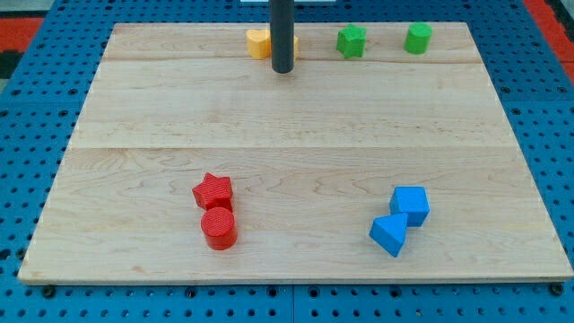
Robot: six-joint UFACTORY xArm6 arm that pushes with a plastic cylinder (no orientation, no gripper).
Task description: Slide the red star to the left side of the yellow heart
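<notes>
Claw-less tip [282, 69] beside yellow heart [259, 43]; ridged red star [213, 190] far below.

Wooden board [296, 117] held: red cylinder [219, 228] lower left, two blue blocks [410, 205] [389, 235] lower right, two green blocks [352, 41] [417, 38] top right.

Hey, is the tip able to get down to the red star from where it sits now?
Probably yes. My tip sits at the view's top beside the yellow heart, and bare board lies between it and the red star; the red cylinder touches the star's far side.
</notes>
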